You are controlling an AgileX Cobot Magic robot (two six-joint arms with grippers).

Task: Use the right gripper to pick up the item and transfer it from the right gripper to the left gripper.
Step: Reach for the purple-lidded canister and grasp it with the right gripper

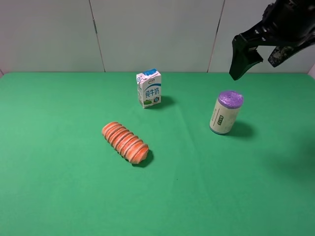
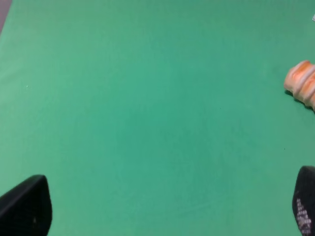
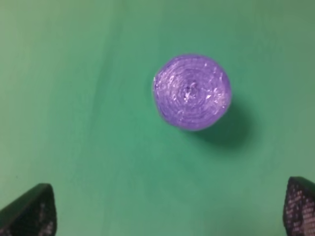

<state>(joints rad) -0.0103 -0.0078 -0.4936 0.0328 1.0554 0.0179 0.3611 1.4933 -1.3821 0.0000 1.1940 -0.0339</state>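
Note:
The item, a cream roll with a purple top (image 1: 226,112), stands upright on the green table at the right. My right gripper (image 1: 259,60) hangs open high above it, a little behind, touching nothing. In the right wrist view the roll's purple end (image 3: 192,92) shows from above, ahead of the open gripper (image 3: 167,211), whose fingertips (image 3: 29,214) sit far apart. My left gripper (image 2: 167,209) is open and empty over bare green cloth; it does not show in the exterior high view.
A blue-white milk carton (image 1: 149,88) stands at the back middle. An orange ridged bread loaf (image 1: 125,142) lies left of centre; its end also shows in the left wrist view (image 2: 302,83). A white wall runs along the table's far edge.

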